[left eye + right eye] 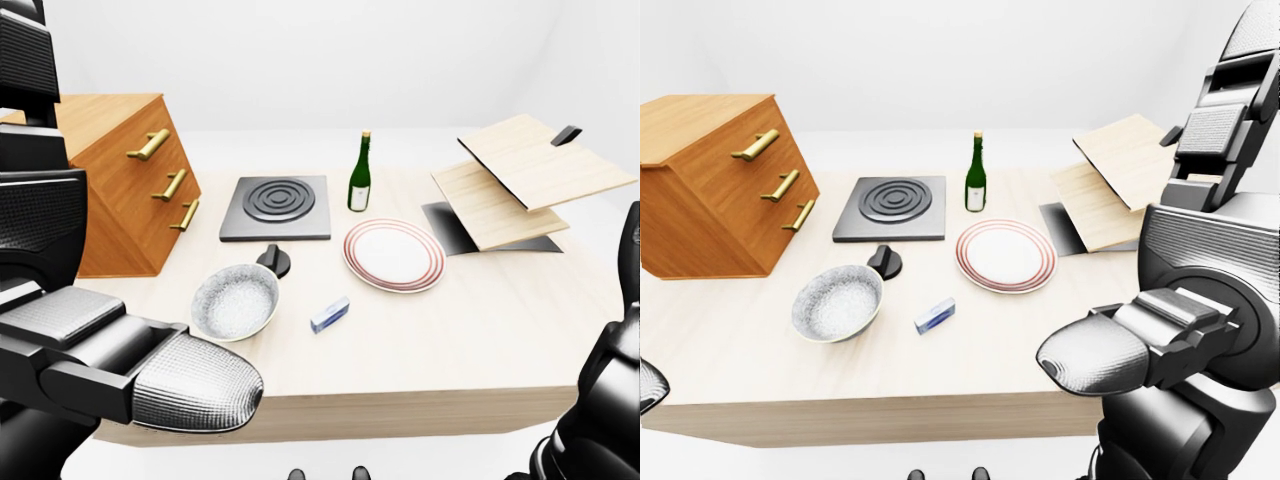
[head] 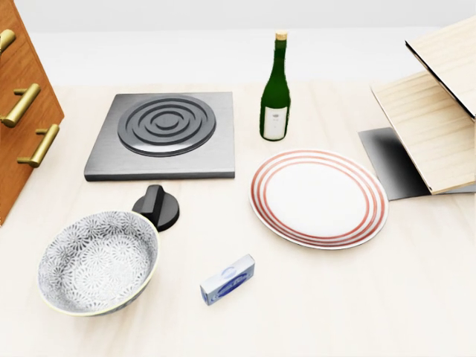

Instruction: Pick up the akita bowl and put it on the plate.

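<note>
The akita bowl [image 2: 99,262], white with a fine grey-blue pattern, stands upright at the lower left of the head view on the pale wooden table. The plate [image 2: 320,197], white with red rings, lies to its right, apart from it and empty. Neither hand shows in the head view. In the left-eye view my left hand [image 1: 195,385] looms large at the bottom left, short of the table edge, fingers stretched out and holding nothing. My right hand [image 1: 1090,358] fills the right of the right-eye view the same way, open and empty.
Between bowl and plate lies a small blue box [image 2: 227,280]. A black knob [image 2: 156,208] sits just above the bowl, below a grey hob plate [image 2: 160,134]. A green bottle [image 2: 275,93] stands above the plate. A wooden drawer chest [image 1: 125,185] is left, stacked boards [image 2: 439,111] right.
</note>
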Controlling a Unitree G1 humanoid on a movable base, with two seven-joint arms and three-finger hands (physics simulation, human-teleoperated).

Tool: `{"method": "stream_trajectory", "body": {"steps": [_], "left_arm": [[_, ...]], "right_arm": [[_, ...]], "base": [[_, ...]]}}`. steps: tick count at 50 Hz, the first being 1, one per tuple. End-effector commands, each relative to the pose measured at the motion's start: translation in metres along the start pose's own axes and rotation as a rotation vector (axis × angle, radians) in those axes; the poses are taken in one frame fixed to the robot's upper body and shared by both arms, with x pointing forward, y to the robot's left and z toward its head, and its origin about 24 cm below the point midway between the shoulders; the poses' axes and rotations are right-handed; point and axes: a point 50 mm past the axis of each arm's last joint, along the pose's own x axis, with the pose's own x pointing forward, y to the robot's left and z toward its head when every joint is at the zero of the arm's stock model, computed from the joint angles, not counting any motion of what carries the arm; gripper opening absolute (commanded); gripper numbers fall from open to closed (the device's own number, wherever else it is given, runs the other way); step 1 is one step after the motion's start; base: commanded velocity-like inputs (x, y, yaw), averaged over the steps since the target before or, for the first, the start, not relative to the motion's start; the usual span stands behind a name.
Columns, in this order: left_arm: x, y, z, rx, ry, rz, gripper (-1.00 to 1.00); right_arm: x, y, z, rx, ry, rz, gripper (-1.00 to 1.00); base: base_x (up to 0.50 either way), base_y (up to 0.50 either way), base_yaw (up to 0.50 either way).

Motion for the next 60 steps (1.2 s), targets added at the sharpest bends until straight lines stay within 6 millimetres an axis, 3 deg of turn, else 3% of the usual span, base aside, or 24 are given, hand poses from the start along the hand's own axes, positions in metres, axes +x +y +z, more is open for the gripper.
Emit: {"method": "stream_trajectory", "body": {"steps": [1, 11, 17, 30, 43, 47, 51, 60], "left_arm": [[0.002, -0.001, 0.003, -0.009, -0.002, -0.019, 0.95], [0.0, 0.0, 0.001, 0.003, 0.011, -0.015, 0.96], [0.0, 0.0, 0.001, 0.004, 0.013, -0.015, 0.96], [0.0, 0.0, 0.001, 0.006, 0.015, -0.016, 0.96], [0.001, 0.0, 0.002, 0.005, 0.018, -0.02, 0.96], [0.001, -0.001, 0.002, 0.005, 0.023, -0.031, 0.95], [0.002, -0.001, 0.002, 0.002, 0.022, -0.034, 0.95], [0.001, -0.001, 0.001, 0.005, 0.026, -0.037, 0.96]], "right_arm": [[0.0, 0.001, 0.0, 0.004, 0.01, 0.006, 1.0], [-0.001, 0.002, -0.001, 0.004, 0.006, 0.003, 1.0], [-0.004, 0.008, -0.006, -0.11, -0.032, 0.04, 1.0], [-0.023, 0.039, -0.029, -0.405, 0.028, 0.296, 1.0], [-0.043, 0.059, -0.047, -0.503, 0.157, 0.533, 1.0], [-0.051, 0.062, -0.059, -0.528, 0.233, 0.599, 1.0], [-0.073, 0.065, -0.079, -0.564, 0.384, 0.698, 1.0], [-0.087, 0.066, -0.096, -0.558, 0.497, 0.727, 1.0]], "base": [[0.5, -0.2, 0.0], [0.49, -0.18, 0.0], [0.09, -0.01, 0.0], [0.0, 0.0, 0.0], [0.0, 0.0, 0.0], [0.0, 0.0, 0.0], [0.0, 0.0, 0.0], [0.0, 0.0, 0.0]]}}
